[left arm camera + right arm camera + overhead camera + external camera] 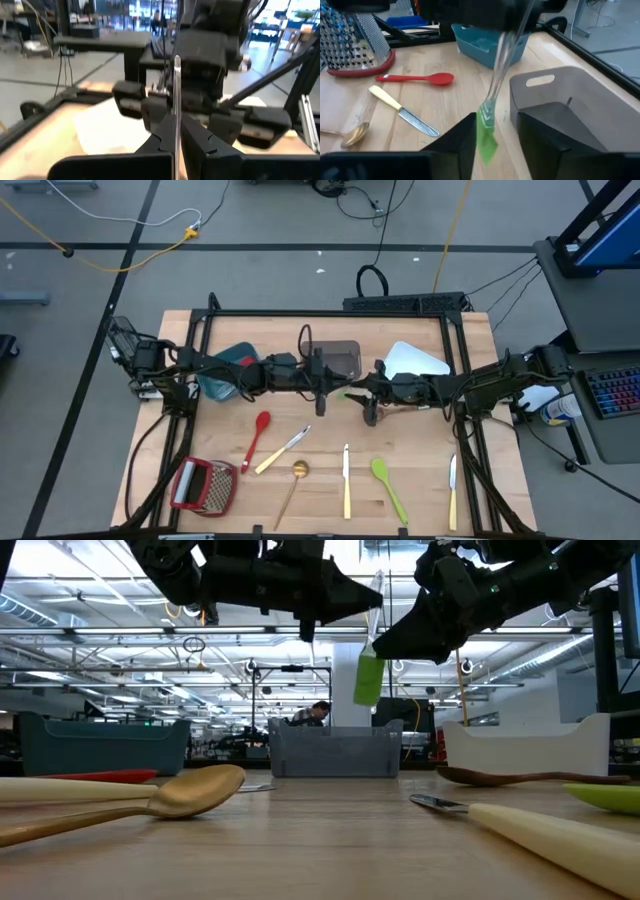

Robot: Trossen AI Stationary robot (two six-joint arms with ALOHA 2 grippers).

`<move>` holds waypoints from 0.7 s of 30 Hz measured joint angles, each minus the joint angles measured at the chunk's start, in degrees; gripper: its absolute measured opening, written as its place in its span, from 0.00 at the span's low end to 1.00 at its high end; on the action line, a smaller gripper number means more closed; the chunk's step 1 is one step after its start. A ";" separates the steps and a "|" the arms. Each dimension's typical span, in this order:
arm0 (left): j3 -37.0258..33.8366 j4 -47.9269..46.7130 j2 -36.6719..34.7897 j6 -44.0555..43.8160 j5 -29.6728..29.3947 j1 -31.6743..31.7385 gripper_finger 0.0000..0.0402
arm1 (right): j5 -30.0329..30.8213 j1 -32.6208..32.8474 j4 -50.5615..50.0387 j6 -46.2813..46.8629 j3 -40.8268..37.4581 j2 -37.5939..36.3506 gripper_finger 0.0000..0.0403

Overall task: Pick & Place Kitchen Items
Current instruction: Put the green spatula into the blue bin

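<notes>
Mid-air handover above desk centre: green spatula hangs blade-down, left gripper fingers pinching its clear handle, right gripper fingers spread; retreat right straight back, then carry to grey bin

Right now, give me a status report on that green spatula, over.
Left gripper shut on green spatula by its clear handle, mid-air. Right gripper open, fingers either side of the green blade. Grey bin close beside.

Both arms stretched inward above mid-table; left gripper clamped tight, right gripper facing it, fingers parted
</notes>
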 joint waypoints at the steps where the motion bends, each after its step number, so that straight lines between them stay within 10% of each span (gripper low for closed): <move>1: 0.00 -1.26 -0.29 -0.82 0.02 0.00 0.01 | -0.01 0.00 -0.41 0.29 0.00 0.00 0.36; 21: -0.02 -70.34 -28.01 -12.10 -19.92 -1.07 0.02 | -0.05 0.02 -1.28 3.63 -2.49 0.00 0.41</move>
